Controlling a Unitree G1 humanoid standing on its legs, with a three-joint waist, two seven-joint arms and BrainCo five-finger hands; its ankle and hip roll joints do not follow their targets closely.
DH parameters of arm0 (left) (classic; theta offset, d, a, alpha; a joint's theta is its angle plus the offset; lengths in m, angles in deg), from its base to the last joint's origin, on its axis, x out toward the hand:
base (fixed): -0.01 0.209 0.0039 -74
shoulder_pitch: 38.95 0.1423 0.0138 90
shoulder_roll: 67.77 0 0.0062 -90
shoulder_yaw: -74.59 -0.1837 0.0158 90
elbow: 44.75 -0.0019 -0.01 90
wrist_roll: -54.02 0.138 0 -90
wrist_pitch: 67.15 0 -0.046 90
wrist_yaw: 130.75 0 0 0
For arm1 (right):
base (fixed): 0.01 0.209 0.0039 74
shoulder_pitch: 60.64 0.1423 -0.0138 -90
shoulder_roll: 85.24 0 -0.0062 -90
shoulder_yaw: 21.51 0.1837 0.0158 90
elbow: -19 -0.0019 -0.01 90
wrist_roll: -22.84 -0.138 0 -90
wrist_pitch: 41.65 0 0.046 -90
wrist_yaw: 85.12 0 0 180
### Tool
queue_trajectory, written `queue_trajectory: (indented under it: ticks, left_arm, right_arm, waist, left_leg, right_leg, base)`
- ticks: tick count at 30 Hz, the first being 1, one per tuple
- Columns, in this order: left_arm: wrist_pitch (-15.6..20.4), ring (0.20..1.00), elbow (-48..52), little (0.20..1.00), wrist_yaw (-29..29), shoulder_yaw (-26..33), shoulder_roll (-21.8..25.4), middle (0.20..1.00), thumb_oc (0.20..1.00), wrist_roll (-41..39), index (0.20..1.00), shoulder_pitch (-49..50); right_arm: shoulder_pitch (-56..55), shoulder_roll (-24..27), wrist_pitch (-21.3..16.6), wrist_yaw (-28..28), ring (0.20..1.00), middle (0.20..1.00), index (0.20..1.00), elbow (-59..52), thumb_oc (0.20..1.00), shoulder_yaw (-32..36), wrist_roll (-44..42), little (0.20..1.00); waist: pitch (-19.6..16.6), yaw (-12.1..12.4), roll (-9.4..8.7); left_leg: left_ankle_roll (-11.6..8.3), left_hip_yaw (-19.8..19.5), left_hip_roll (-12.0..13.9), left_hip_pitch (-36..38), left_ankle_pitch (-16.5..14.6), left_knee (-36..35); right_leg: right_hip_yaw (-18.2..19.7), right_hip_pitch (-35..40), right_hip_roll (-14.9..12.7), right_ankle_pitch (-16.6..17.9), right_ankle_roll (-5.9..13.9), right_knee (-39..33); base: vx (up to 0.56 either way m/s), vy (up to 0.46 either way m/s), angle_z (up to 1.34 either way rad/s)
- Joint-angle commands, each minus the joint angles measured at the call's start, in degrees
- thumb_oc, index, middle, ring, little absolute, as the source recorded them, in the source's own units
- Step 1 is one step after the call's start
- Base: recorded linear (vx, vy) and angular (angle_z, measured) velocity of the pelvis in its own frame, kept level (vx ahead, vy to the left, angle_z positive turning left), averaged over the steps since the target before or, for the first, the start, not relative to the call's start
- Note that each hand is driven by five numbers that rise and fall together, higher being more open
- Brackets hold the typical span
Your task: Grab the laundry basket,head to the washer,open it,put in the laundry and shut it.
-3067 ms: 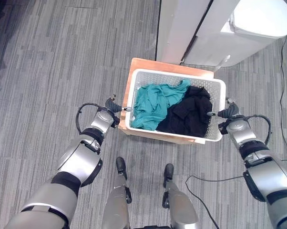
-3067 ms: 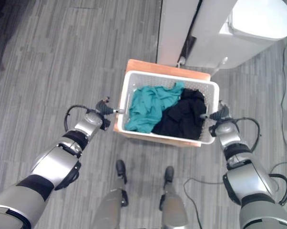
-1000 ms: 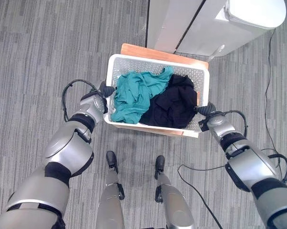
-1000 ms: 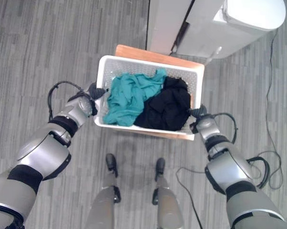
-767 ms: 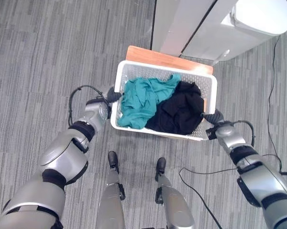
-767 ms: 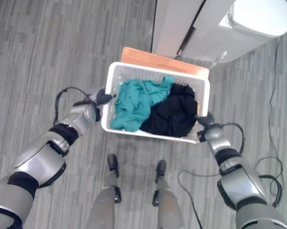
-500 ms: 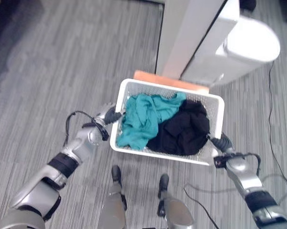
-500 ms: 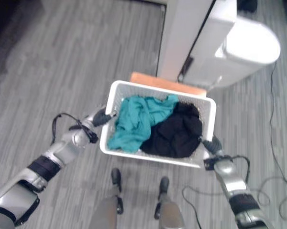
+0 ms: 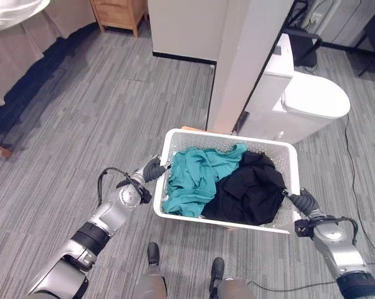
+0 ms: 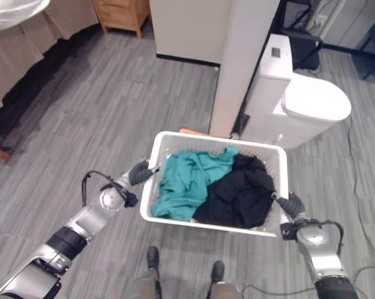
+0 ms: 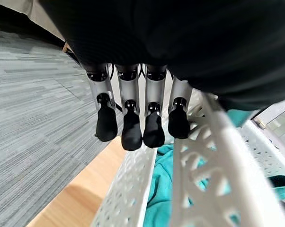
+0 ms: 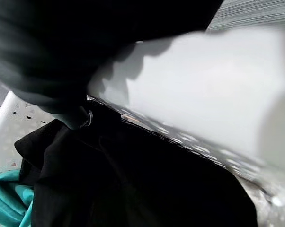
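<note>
Two hands of mine are on the white plastic laundry basket with little holes (image 9: 291,187), one at each end. In the left eye view my left hand (image 9: 151,169) is at the basket's left end and my right hand (image 9: 304,202) is at its right end, near the close corner. The basket is held up over the grey striped floor (image 9: 81,124). Inside it a teal cloth (image 9: 197,179) lies on the left and a black cloth (image 9: 253,190) lies on the right, and they touch. A bit of a flat orange-brown wooden board (image 9: 189,129) peeks out at the basket's far edge. Farther off stands a tall white panel (image 9: 246,56), and just right of it a white toilet with a rounded lid (image 9: 306,103).

In the right eye view, a small wooden cabinet (image 10: 120,14) stands far off on the left.

In the left wrist view my silver fingers (image 11: 131,113) are curled down over the basket's rim, so my left hand is closed on the basket. The teal cloth shows under the rim.

In the right wrist view I see the basket's wall and the black cloth close up. I cannot tell how my right fingers are set.
</note>
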Motion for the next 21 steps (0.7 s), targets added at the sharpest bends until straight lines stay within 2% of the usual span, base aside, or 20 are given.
queue_trajectory:
  ticks: [1, 4, 5, 7, 8, 9, 10, 12, 15, 16, 17, 18, 21]
  left_arm:
    - [1.64, 0.200, -4.55, 0.200, 1.79, 1.23, -1.33, 0.200, 0.200, 0.11, 0.200, -8.92]
    - [1.65, 0.200, -5.56, 0.200, 2.18, 0.92, -1.37, 0.200, 0.200, 0.12, 0.200, -10.88]
    - [1.73, 0.200, -5.95, 0.200, 2.77, 0.70, -1.46, 0.200, 0.200, 0.19, 0.200, -12.39]
    - [1.84, 0.200, -6.23, 0.200, 3.04, 1.08, -1.36, 0.200, 0.200, 0.40, 0.200, -12.93]
    - [1.96, 0.200, -6.20, 0.200, 3.10, 1.08, -1.36, 0.200, 0.200, 0.40, 0.200, -12.89]
    - [1.97, 0.200, -6.21, 0.200, 3.10, 1.06, -1.35, 0.200, 0.200, 0.40, 0.200, -12.95]
    - [1.90, 0.200, -6.27, 0.200, 2.97, 1.01, -1.11, 0.200, 0.200, 0.59, 0.200, -12.23]
    - [1.75, 0.200, -5.60, 0.200, 2.55, 1.67, -0.44, 0.200, 0.200, 0.80, 0.200, -11.13]
    - [1.46, 0.200, -5.52, 0.200, 2.16, 1.59, -0.55, 0.200, 0.200, 1.05, 0.200, -10.85]
    - [1.30, 0.200, -5.90, 0.200, 1.88, 0.95, -0.45, 0.200, 0.200, 1.55, 0.200, -10.99]
    - [1.32, 0.200, -5.99, 0.200, 1.64, 1.14, -0.05, 0.200, 0.200, 2.00, 0.200, -10.75]
    - [1.32, 0.200, -6.02, 0.200, 0.97, 0.72, 0.54, 0.200, 0.200, 2.27, 0.200, -10.37]
    - [1.16, 0.200, -5.67, 0.200, 0.02, 0.97, 2.61, 0.200, 0.200, 3.37, 0.200, -9.36]
  right_arm:
    - [0.25, 6.50, -2.30, 0.56, 0.200, 0.200, 0.200, -2.67, 0.200, 3.68, -0.45, 0.200]
    - [0.44, 6.56, -2.51, 0.94, 0.200, 0.200, 0.200, -2.26, 0.200, 3.90, -0.89, 0.200]
    - [0.55, 6.29, -2.56, 1.49, 0.200, 0.200, 0.200, -2.38, 0.200, 3.88, -0.95, 0.200]
    - [0.38, 6.06, -2.80, 1.50, 0.200, 0.200, 0.200, -2.98, 0.200, 3.74, -1.06, 0.200]
    - [0.42, 5.99, -2.95, 1.44, 0.200, 0.200, 0.200, -3.22, 0.200, 3.68, -1.21, 0.200]
    - [0.45, 5.97, -2.95, 1.44, 0.200, 0.200, 0.200, -3.23, 0.200, 3.71, -1.21, 0.200]
    - [1.06, 5.60, -3.02, 1.04, 0.200, 0.200, 0.200, -2.92, 0.200, 2.98, -1.50, 0.200]
    - [1.51, 5.19, -2.67, 0.09, 0.200, 0.200, 0.200, -2.53, 0.200, 2.67, -2.28, 0.200]
    - [1.75, 5.12, -2.36, -0.19, 0.200, 0.200, 0.200, -2.00, 0.200, 2.57, -2.49, 0.200]
    - [2.64, 4.53, -1.96, -0.41, 0.200, 0.200, 0.200, -1.61, 0.200, 2.43, -3.04, 0.200]
    - [2.98, 4.16, -1.31, -0.86, 0.200, 0.200, 0.200, -1.30, 0.200, 2.57, -2.72, 0.200]
    - [4.00, 3.60, -0.59, -1.70, 0.200, 0.200, 0.200, -0.23, 0.200, 2.11, -2.41, 0.200]
    - [4.53, 3.37, -0.01, -2.77, 0.200, 0.200, 0.200, 0.95, 0.200, 1.68, -1.34, 0.200]
  waist:
    - [-3.83, 1.33, -0.49]
    - [-3.67, 1.28, -0.56]
    - [-3.09, 0.93, -1.22]
    - [-2.45, 0.83, -2.06]
    - [-2.06, 0.69, -2.41]
    - [-2.06, 0.61, -2.51]
    - [-1.75, 0.59, -2.30]
    - [-2.12, -0.07, -1.63]
    - [-2.13, -0.32, -1.06]
    - [-2.19, -1.25, -0.56]
    - [-2.39, -1.51, 0.14]
    - [-2.05, -1.42, -0.14]
    - [-1.79, -0.27, 0.00]
  left_leg:
    - [-3.50, -1.64, 6.04, 3.72, -2.56, 1.64]
    - [-4.07, -3.23, 5.93, 2.35, -1.36, 1.98]
    - [-3.64, -4.72, 4.86, 0.87, -2.65, 5.67]
    - [-2.20, -7.50, 1.77, 0.89, -9.69, 11.24]
    - [-1.93, -8.91, -0.09, 0.83, -12.10, 15.46]
    - [-1.80, -9.00, -0.32, 0.42, -12.10, 15.91]
    - [-0.75, -12.11, -3.39, 1.95, -17.00, 21.09]
    - [0.81, -15.37, -6.68, 4.19, -21.19, 22.12]
    - [1.42, -16.08, -7.38, 5.23, -22.00, 21.58]
    - [3.01, -16.96, -9.53, 6.76, -23.66, 18.16]
    - [3.72, -15.81, -9.23, 8.49, -23.84, 15.00]
    - [4.94, -13.99, -11.46, 8.21, -22.73, 12.62]
    - [6.52, -10.23, -12.55, 8.81, -21.88, 9.23]
  right_leg:
    - [-0.21, -0.76, 1.40, -7.69, -1.05, 2.28]
    - [-0.67, -1.09, 1.48, -7.25, -1.02, 1.55]
    - [-0.76, -1.74, 0.76, -6.46, -0.95, 1.47]
    - [0.61, -2.81, -0.24, -5.39, -0.81, 1.88]
    - [1.41, -3.39, -0.83, -4.37, -0.62, 2.21]
    - [1.35, -3.52, -1.03, -4.19, -0.55, 2.18]
    - [3.75, -4.88, -1.12, -3.16, -0.36, 3.16]
    - [6.93, -6.84, -1.15, -1.74, -0.06, 4.43]
    - [8.25, -7.60, -1.07, -1.22, 0.14, 5.33]
    - [10.00, -10.40, -2.58, 0.99, 1.27, 6.52]
    - [10.85, -11.69, -3.03, 2.33, 2.53, 6.35]
    - [11.57, -13.76, -5.56, 5.68, 4.66, 4.89]
    - [10.24, -15.34, -7.78, 7.14, 6.27, 2.81]
  base:
    - [-0.10, -0.083, -0.05]
    - [-0.15, -0.045, 0.00]
    - [-0.19, 0.000, 0.04]
    - [-0.23, 0.038, -0.01]
    - [-0.15, 0.067, -0.11]
    - [-0.16, 0.160, -0.33]
    - [-0.15, 0.224, -0.42]
    - [-0.14, 0.246, -0.37]
    - [-0.12, 0.211, -0.53]
    - [-0.26, 0.386, -0.42]
    - [-0.54, 0.644, -0.53]
    - [-0.42, 0.503, -0.86]
    - [-0.34, 0.308, -1.22]
